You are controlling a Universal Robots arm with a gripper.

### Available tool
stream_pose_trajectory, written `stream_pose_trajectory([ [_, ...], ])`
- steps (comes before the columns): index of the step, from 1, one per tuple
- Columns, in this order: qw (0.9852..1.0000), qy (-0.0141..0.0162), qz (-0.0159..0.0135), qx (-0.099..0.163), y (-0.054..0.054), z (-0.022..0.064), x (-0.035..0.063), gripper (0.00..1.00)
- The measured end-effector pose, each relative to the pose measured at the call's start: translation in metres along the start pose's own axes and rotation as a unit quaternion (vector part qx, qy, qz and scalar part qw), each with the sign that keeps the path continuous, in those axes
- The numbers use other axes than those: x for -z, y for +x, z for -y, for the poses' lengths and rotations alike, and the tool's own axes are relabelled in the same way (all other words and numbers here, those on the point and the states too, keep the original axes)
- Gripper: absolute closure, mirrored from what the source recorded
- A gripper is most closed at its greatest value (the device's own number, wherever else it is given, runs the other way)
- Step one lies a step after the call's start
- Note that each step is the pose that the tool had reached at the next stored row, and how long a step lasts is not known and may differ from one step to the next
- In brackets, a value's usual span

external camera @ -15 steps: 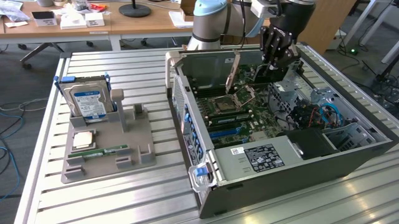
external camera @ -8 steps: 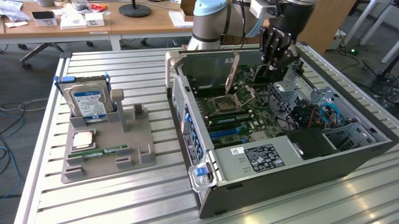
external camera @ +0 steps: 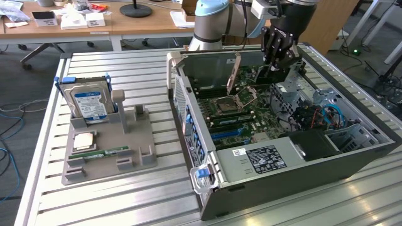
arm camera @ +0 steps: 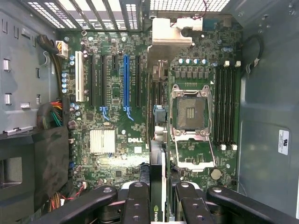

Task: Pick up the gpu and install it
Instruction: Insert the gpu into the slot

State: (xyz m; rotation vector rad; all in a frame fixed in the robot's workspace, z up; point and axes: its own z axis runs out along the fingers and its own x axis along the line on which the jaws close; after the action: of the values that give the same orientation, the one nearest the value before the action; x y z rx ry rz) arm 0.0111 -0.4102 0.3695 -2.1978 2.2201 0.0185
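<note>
The gpu (arm camera: 158, 140) shows edge-on in the wrist view, a thin dark card with a pale metal bracket (arm camera: 172, 33) at its far end. My gripper (arm camera: 161, 205) is shut on it, with black fingers (arm camera: 135, 201) pressed on both sides. In the exterior view the gripper (external camera: 277, 63) hangs over the far end of the open computer case (external camera: 301, 174), and the gpu (external camera: 271, 76) is held just above the motherboard (external camera: 242, 120). The card sits over the board between the long blue slot (arm camera: 125, 81) and the open CPU socket (arm camera: 190, 114).
On the exterior view's left stands a grey holder (external camera: 135, 136) with a blue-labelled hard drive (external camera: 88, 103), a CPU chip (external camera: 84, 140) and a memory stick (external camera: 107, 153). Case walls, the drive cage (external camera: 314, 106) and the power supply (external camera: 267, 157) surround the board.
</note>
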Motion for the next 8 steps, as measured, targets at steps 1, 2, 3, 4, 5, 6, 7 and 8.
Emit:
stream_pose_trajectory([
  [1,1.0000,0.0000,0.0001,0.000,0.0001,0.0000,-0.0001,0.74],
  [2,1.0000,0.0000,0.0002,0.000,0.0006,-0.0001,-0.0001,0.74],
  [3,1.0000,0.0000,0.0001,0.000,0.0011,-0.0001,-0.0001,0.74],
  [4,1.0000,0.0000,0.0000,0.000,0.0016,-0.0001,0.0000,0.74],
  [5,1.0000,0.0000,0.0000,0.000,0.0019,-0.0001,-0.0001,0.74],
  [6,1.0000,0.0000,0.0001,0.000,0.0020,-0.0002,-0.0004,0.74],
  [7,1.0000,0.0000,0.0000,0.000,0.0021,-0.0003,-0.0009,0.74],
  [8,1.0000,0.0001,0.0000,0.000,0.0021,-0.0004,-0.0018,0.74],
])
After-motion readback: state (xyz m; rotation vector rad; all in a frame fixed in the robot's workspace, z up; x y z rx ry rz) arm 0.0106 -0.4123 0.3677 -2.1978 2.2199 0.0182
